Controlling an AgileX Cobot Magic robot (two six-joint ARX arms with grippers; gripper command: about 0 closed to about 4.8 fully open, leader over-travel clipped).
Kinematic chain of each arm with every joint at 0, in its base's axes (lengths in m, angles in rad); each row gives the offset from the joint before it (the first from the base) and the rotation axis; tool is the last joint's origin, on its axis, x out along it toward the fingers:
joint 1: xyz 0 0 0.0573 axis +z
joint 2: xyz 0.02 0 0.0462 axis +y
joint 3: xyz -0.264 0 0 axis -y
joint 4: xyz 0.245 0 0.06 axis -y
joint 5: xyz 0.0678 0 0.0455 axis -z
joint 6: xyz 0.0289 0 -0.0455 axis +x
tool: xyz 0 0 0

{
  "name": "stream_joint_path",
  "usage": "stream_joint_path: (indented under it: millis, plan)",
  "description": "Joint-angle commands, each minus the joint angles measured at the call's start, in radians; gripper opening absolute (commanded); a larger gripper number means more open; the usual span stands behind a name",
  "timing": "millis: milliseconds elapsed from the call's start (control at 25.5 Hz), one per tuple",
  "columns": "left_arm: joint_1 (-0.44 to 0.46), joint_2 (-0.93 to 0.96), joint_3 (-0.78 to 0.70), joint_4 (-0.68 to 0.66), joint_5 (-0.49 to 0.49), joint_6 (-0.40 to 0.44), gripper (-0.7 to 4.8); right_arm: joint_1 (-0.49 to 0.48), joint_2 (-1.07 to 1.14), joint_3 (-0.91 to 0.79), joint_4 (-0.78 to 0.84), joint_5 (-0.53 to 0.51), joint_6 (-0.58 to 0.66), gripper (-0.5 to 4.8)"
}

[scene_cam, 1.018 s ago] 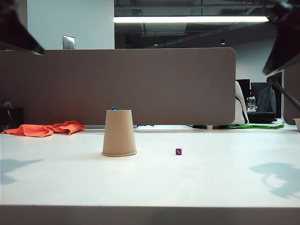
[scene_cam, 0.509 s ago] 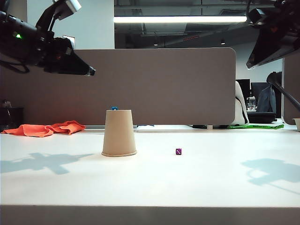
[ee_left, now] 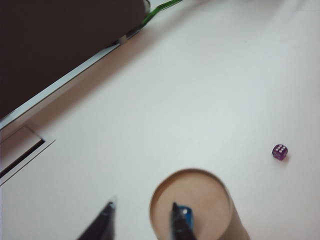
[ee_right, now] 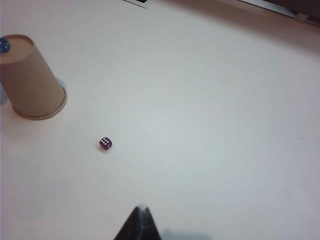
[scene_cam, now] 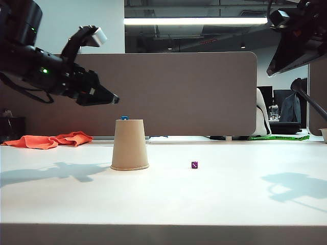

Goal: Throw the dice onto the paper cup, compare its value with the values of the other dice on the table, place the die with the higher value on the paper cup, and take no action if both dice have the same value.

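- Across the middle of the white table (scene_cam: 230, 199) stands the paper cup (scene_cam: 130, 145), upside down with its wide rim on the surface and its narrow base up, long axis vertical; turned over like this, the flat base serves as a small platform for a die.
- Up at the left, the left gripper (scene_cam: 104, 97) hangs in the air just left of and above the cup, pointing right and only slightly down. The left wrist view shows its fingers (ee_left: 175, 220) spread apart, one over the cup's base beside the blue die, which I judge to be a line-up for plucking that die off.
- High at the far right, the right gripper (ee_right: 140, 222) waits well clear of everything, its tips pressed together and holding nothing.
- On the cup's upturned base sits the dice (ee_left: 186, 217), a tiny blue cube near the edge; its top face is too small to read.
- Right of the cup, well apart from it on the bare table, lies the other dice (ee_right: 105, 144), a purple cube resting flat with six pale pips up.
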State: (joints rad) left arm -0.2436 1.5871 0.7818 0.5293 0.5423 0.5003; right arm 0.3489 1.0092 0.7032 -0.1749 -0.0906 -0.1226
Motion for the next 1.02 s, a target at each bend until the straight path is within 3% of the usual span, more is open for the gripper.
stream_joint_path:
  millis: [39, 392, 627, 1018]
  plan:
    - [0.001, 0.043, 0.041, 0.002, 0.05, -0.003, 1.31, 0.0, -0.003, 0.003, -0.004, -0.001, 0.003, -0.01]
    - [0.001, 0.106, 0.133, -0.105, 0.083, 0.006, 1.56, 0.0, -0.003, 0.003, -0.009, -0.02, 0.003, -0.01]
    - [0.001, 0.106, 0.133, -0.236, 0.083, 0.12, 1.56, 0.0, -0.003, 0.003, -0.008, -0.02, 0.003, -0.01]
    - [0.001, 0.106, 0.133, -0.242, 0.083, 0.136, 1.42, 0.0, -0.003, 0.003, -0.008, -0.02, 0.003, -0.01]
